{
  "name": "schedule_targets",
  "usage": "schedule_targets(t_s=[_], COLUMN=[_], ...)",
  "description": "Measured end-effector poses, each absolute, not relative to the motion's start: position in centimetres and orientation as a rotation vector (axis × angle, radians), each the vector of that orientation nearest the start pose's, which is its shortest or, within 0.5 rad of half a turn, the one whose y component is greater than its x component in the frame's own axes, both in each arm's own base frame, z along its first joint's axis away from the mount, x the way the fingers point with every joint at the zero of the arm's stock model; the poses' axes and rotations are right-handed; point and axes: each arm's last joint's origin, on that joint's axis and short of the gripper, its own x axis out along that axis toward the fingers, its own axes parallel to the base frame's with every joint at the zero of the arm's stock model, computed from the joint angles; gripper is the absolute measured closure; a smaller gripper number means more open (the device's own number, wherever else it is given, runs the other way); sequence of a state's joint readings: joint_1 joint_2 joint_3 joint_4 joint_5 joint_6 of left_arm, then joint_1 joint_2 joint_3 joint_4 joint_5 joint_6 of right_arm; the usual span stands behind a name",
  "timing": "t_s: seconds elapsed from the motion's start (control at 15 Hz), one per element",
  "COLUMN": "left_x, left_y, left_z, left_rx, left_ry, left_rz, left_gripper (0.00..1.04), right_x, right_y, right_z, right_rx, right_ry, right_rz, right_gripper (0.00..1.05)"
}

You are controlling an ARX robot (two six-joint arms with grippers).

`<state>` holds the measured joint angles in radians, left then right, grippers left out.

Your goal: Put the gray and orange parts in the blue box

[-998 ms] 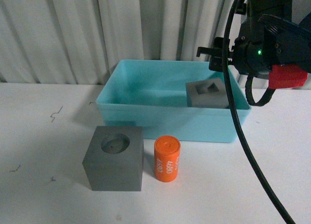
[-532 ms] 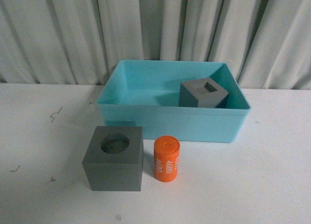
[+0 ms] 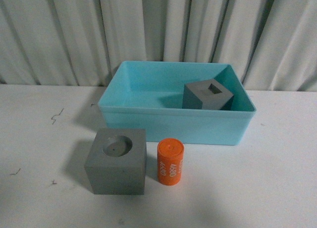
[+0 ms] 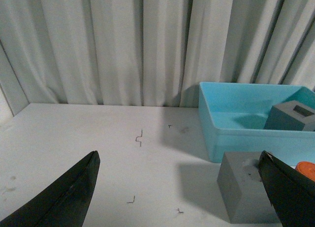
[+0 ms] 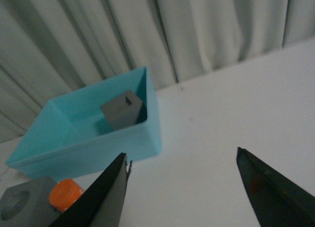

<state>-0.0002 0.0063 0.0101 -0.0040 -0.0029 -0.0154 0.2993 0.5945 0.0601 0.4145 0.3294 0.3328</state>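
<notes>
Front overview toward curtain (image 3: 74, 35); blue box (image 3: 173, 123) in all views.

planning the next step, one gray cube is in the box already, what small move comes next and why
Probably lower the open left pincer toward the round-recess gray cube: it sits on the table outside the blue box, on that arm's side.

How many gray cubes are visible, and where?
2. The square-recess cube sits inside the blue box; the round-recess cube stands on the table before it, beside the orange cylinder.
</notes>
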Motion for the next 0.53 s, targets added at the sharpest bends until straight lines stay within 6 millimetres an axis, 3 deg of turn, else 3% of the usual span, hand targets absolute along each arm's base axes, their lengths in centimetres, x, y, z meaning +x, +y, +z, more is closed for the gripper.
schedule_targets(t_s=[0.13,0.27,0.33,0.53], left_x=[9.7,9.7,9.7,9.7], left_y=[0.0,0.0,0.0,0.0], left_z=[16.6,16.6,16.6,16.6], left_rx=[-0.015,-0.015,-0.015,-0.015], left_ry=[-0.001,0.000,0.000,0.000], left_rz=[0.000,0.000,0.000,0.000], left_gripper=[0.07,0.07,0.07,0.07], right_x=[12.9,12.4,12.2,11.9], right_y=[2.3,1.5,1.3,0.8], right_z=[17.7,16.8,16.9,17.1], right_rx=[0.096,0.025,0.016,0.011], right_ry=[-0.003,0.007,-0.003,-0.017], right_rz=[-0.004,-0.004,-0.003,0.015], right_gripper=[0.64,0.95,1.02,1.03])
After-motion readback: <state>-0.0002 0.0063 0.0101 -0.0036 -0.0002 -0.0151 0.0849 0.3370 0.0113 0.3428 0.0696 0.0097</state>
